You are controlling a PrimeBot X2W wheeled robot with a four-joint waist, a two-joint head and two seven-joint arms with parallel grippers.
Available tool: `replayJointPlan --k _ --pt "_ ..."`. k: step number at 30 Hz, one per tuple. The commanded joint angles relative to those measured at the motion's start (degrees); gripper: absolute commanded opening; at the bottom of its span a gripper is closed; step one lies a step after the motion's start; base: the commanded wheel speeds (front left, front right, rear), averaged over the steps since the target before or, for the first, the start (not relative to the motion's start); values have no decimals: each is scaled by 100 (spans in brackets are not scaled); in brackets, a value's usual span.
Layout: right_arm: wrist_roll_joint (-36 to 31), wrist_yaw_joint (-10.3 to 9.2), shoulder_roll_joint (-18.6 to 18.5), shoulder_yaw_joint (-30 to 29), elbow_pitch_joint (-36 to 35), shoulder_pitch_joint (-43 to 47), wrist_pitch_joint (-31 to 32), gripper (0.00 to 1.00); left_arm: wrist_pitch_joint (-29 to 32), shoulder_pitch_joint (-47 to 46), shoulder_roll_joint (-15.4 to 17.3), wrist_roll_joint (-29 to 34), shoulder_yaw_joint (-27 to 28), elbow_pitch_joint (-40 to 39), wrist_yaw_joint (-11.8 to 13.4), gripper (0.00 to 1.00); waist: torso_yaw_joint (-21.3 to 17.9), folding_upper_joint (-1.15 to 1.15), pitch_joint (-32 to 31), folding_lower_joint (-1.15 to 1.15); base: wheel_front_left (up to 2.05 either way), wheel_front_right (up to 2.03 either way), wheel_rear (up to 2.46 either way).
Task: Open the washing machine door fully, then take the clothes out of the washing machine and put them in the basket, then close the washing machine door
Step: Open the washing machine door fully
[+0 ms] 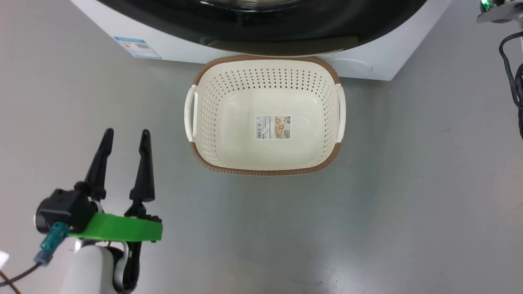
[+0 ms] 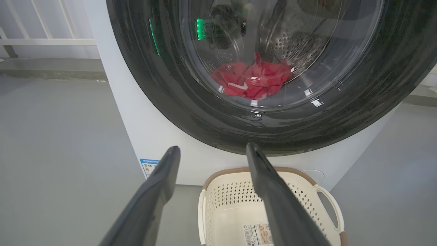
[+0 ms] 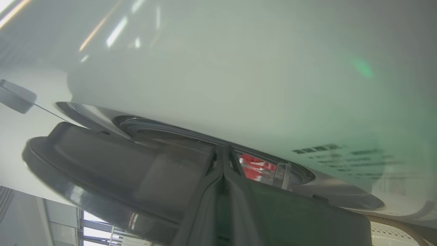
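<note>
The washing machine point(image 1: 380, 61) stands ahead, white, with the glossy black washing machine door point(image 1: 286, 32) at the top of the head view. Through the door's glass point(image 2: 164, 95) the red clothes point(image 2: 252, 80) lie in the steel drum. The cream basket point(image 1: 265, 171) sits on the floor right in front of the machine, with nothing in it but its paper label. My left gripper point(image 1: 126, 132) hangs open and empty to the left of the basket, pointing at the machine. My right gripper point(image 3: 223, 150) is shut, its tips at the seam between the door rim point(image 3: 102, 164) and the white front point(image 3: 239, 85). A strip of red clothes point(image 3: 256, 162) shows there.
Grey floor lies all around the basket. A black cable point(image 1: 510, 69) hangs at the right edge, below a grey part with a green light point(image 1: 488, 6). A blue label point(image 1: 137, 47) marks the machine's lower left corner. A white railing point(image 2: 51, 41) stands behind, to the left.
</note>
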Motion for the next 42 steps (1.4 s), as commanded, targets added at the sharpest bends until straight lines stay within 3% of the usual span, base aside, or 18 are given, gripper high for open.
replayJointPlan --k 1,14,42 --pt "28 9 80 61 -93 -121 64 0 -47 -80 120 -65 183 -122 -17 100 37 0 8 0 0 0 0" --pt "234 9 215 217 -34 115 599 0 -47 20 119 -104 248 -65 5 100 -13 0 -203 0 0 0 0" --pt "853 9 544 306 -752 1570 1826 0 -47 368 118 95 480 10 -8 100 -346 0 -811 0 0 0 0"
